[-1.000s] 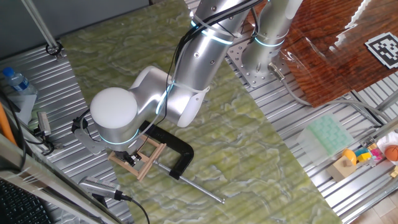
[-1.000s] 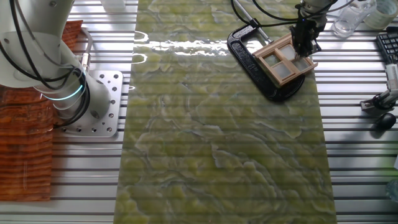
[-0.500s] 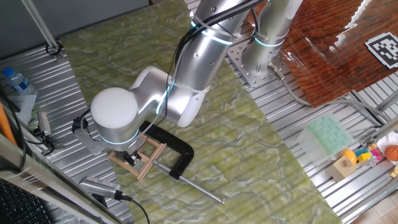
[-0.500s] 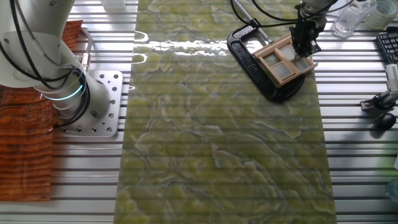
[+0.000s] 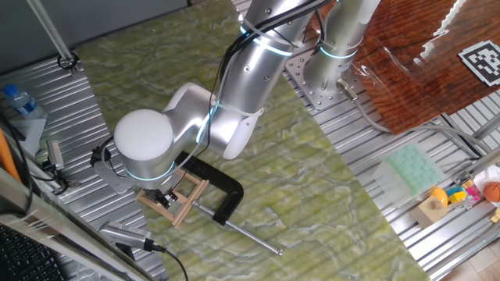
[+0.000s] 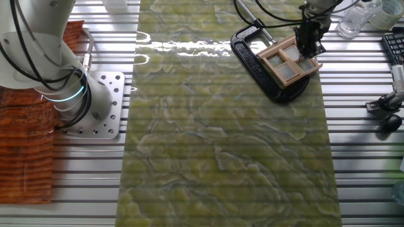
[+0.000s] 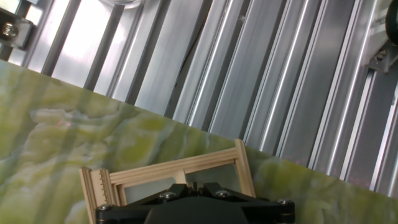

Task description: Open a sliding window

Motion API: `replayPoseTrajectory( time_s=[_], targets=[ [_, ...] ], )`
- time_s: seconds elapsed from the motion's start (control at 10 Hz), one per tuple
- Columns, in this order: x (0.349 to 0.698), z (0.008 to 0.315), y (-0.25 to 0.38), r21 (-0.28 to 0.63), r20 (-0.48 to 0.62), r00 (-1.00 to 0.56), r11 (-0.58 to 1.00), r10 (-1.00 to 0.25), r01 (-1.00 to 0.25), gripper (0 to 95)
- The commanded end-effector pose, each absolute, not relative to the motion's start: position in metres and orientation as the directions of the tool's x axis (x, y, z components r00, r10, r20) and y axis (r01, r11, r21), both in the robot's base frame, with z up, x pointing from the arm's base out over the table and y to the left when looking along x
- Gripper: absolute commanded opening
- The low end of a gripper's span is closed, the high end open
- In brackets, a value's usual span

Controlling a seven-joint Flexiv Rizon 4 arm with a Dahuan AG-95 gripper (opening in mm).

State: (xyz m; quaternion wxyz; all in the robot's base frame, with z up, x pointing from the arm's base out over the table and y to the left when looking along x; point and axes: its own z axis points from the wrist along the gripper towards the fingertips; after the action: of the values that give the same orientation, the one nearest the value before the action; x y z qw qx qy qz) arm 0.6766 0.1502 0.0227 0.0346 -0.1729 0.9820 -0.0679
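Arm pose: the silver arm (image 5: 242, 86) bends from its base down over a side edge of the green mat, its round white wrist joint (image 5: 142, 144) directly above the work.
Gripper: the black gripper (image 6: 308, 39) points straight down onto the sliding window (image 6: 289, 61); in the hand view its body hides the fingertips, so whether it is wide, narrow or gripping cannot be told.
Sliding window: a light-wood frame lying flat close to the mat's edge, resting partly over the black C-clamp (image 6: 262, 63).
C-clamp: it lies on the mat, its steel screw rod (image 5: 248, 236) running out toward the mat's middle.
Surface: a marbled green mat (image 6: 221, 139) laid over a ribbed aluminium tabletop (image 6: 366, 157).
Table edges: a computer mouse (image 6: 387, 123) on one side, a plastic bottle (image 5: 19, 100) at another.
Surroundings: a reddish wooden board (image 5: 422, 70) bearing a printed square marker (image 5: 483, 61), and a pale green tray (image 5: 412, 170) beside small coloured toys (image 5: 461, 195).
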Motion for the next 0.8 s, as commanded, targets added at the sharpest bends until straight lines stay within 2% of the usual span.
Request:
replayPoseTrajectory(
  time_s=[0.1,0.8],
  targets=[
    [0.6766,0.0223,0.1500,-0.145,-0.044,-0.937,0.931,-0.345,-0.336,0.0],
    [0.6774,0.0227,0.1481,-0.146,-0.045,-0.937,0.930,-0.347,-0.337,0.0]
  ],
)
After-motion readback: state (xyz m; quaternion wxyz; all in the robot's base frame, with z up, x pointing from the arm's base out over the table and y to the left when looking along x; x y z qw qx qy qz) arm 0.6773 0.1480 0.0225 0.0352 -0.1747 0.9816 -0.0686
